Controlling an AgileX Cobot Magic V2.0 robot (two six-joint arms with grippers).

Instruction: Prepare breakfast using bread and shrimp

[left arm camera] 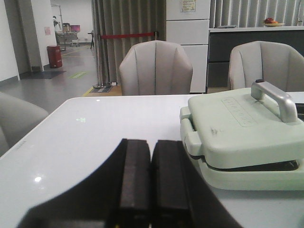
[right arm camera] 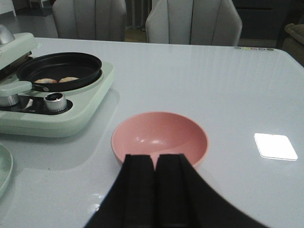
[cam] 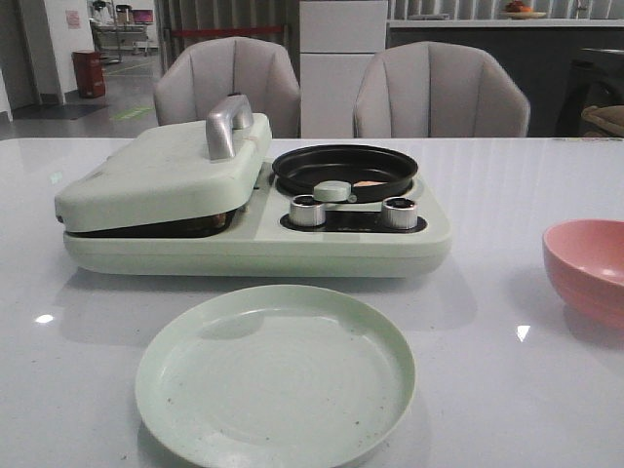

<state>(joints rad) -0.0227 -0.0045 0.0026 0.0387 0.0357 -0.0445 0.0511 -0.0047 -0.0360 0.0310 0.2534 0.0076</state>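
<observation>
While the front view barely shows one shrimp [cam: 368,182] in the black pan [cam: 345,168], the right wrist view reveals two, beyond the closed, empty right jaws; left jaws likewise closed.

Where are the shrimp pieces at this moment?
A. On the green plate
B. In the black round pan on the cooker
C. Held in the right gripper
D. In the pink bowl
B: the right wrist view shows the pale orange shrimp lying inside the black pan, while the pink bowl and the green plate hold nothing, and the right gripper is shut on nothing.
</observation>
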